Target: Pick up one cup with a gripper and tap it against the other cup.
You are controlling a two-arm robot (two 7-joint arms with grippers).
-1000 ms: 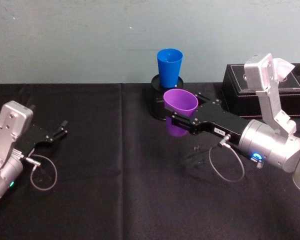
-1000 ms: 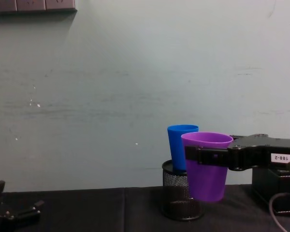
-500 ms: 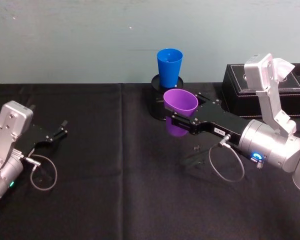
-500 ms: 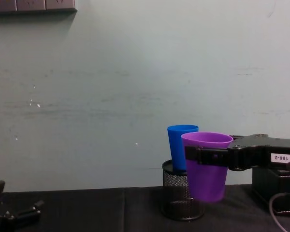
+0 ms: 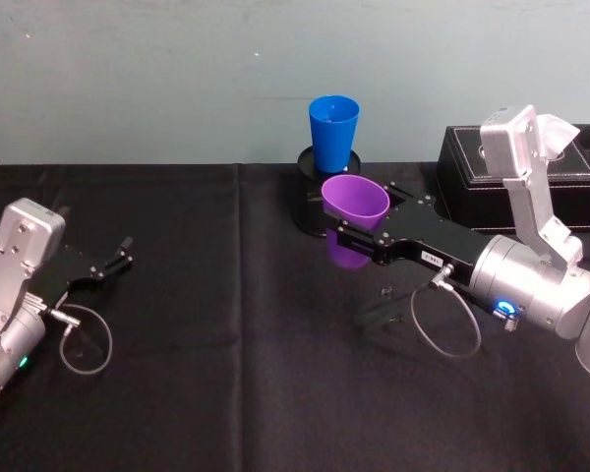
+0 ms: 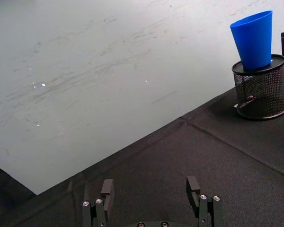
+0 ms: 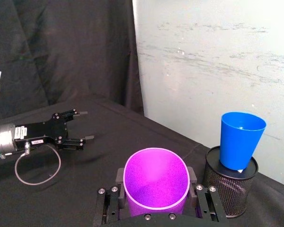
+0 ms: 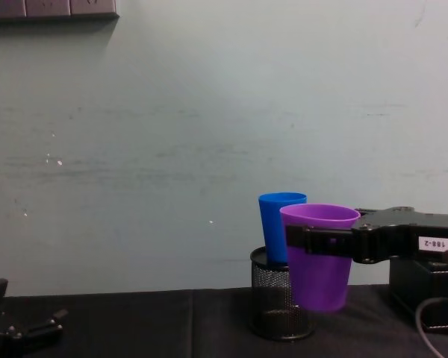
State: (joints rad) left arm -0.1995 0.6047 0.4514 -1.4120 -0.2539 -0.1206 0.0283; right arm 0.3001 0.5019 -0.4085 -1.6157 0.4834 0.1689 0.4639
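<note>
Head view: right gripper (image 5: 346, 239) clamped on the purple cup (image 5: 355, 201), gripping just below the rim, cup upright and lifted clear of the table (image 5: 226, 354). Blue cup (image 5: 333, 132) stands on top of a black mesh pot (image 5: 306, 208) by the back wall, just beyond the purple one. Looks like a small gap between them, no contact. Black box (image 5: 492, 182) to the right of the pot. Left gripper (image 5: 116, 257) low at the far left of the table, idle, well apart from both cups.

Left wrist view: left gripper's fingers (image 6: 106, 188) spread wide, nothing between them. Blue cup far off on top of its pot.

Right wrist view: purple cup sits between the two jaws, mouth up, empty. Blue cup ahead and off to one side, not in line with it.

Chest view: purple cup overlaps the blue one from here, its rim showing a little lower. Purple base hangs above the cloth beside the pot.

Step in hand, my read: the tap. To do it well, hold a firm squeeze, keep the cup level, and slide it gently over so wall meets wall above the pot's rim. Go slow: the blue cup seems to sit loose on top of the pot and a hard knock could tip it. Keep the jaws off the pot.
</note>
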